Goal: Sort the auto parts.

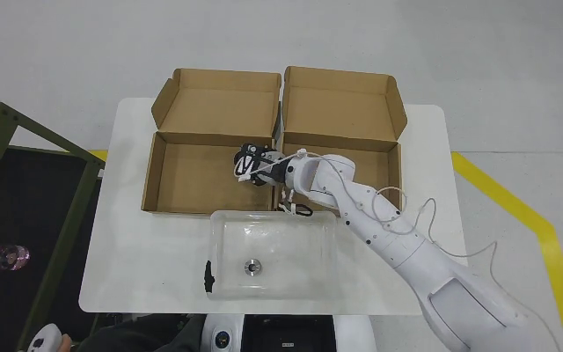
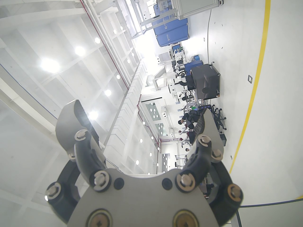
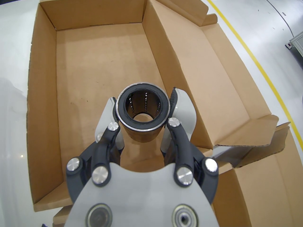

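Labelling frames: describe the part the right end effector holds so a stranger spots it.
On the white table, look above the left cardboard box. There the right end effector grips a short, hollow black cylinder with a metal rim; the small round part lies loose in the clear bin.

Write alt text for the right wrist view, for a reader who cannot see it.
The right gripper holds a black hollow cylindrical bearing over the floor of an open cardboard box. The box stands on a white table, a second box beside it.
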